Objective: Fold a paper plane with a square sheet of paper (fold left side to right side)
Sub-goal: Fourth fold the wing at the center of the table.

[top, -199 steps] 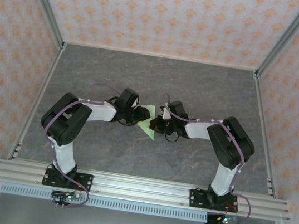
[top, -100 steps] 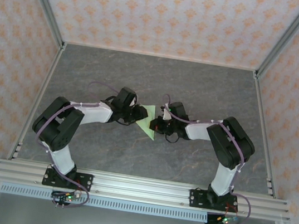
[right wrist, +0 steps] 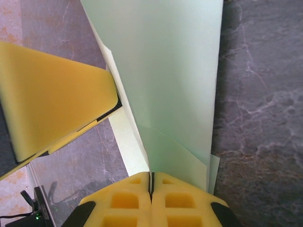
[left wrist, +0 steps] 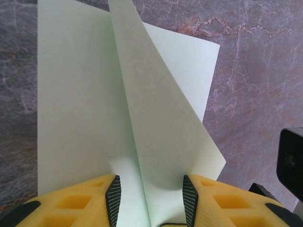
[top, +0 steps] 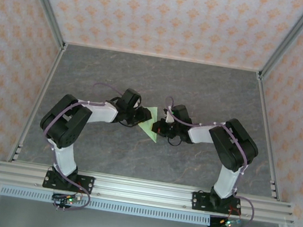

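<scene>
Right wrist: one paper sheet [right wrist: 175, 71] pinched between two fingers [right wrist: 125, 201].

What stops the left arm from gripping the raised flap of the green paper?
Probably nothing, so yes: the left gripper has its open jaws on either side of the raised flap of the green paper.

This is a robotics lab test cell. A grey stone-patterned tabletop [top: 200, 92] is boxed in on three sides by wallpapered panels [top: 165, 18] set in aluminium struts [top: 45, 0]. Along the tabletop's near edge, a slotted aluminium rail [top: 140, 190] carries the left arm's base [top: 67, 181] and the right arm's base [top: 215, 202].
</scene>
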Available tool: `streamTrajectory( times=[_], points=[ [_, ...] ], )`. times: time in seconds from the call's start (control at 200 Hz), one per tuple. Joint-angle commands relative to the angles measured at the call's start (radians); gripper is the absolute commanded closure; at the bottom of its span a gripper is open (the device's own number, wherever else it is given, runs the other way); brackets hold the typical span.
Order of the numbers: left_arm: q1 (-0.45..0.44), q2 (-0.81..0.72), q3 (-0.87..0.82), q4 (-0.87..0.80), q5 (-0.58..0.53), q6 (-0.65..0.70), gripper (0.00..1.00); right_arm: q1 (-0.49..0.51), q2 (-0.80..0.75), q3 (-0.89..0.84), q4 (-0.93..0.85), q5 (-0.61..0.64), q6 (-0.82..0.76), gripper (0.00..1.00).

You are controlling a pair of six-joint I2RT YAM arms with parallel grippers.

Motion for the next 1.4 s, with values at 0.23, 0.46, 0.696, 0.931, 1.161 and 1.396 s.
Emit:
streamTrajectory(
  times=[0.23,0.46,0.696,0.931,1.161,1.396],
  points=[
    [-0.005,0.043,0.032,-0.007,-0.005,0.004,0.54,-0.007,0.028,-0.018,0.065,-0.016,0.024,0.97],
    [-0.005,0.057,0.033,-0.023,-0.011,0.006,0.54,-0.009,0.025,-0.015,0.065,-0.023,0.028,0.94],
    [-0.005,0.059,0.031,-0.031,-0.016,0.007,0.54,-0.011,0.017,-0.013,0.066,-0.025,0.032,0.9],
    [-0.005,0.054,0.032,-0.043,-0.022,0.013,0.54,-0.011,0.007,-0.009,0.072,-0.031,0.038,0.87],
    [-0.005,0.053,0.032,-0.047,-0.024,0.015,0.54,-0.009,-0.018,-0.012,0.066,-0.026,0.038,0.81],
    [-0.005,0.052,0.034,-0.055,-0.027,0.022,0.54,-0.015,-0.046,-0.022,0.074,-0.023,0.041,0.74]
  ],
)
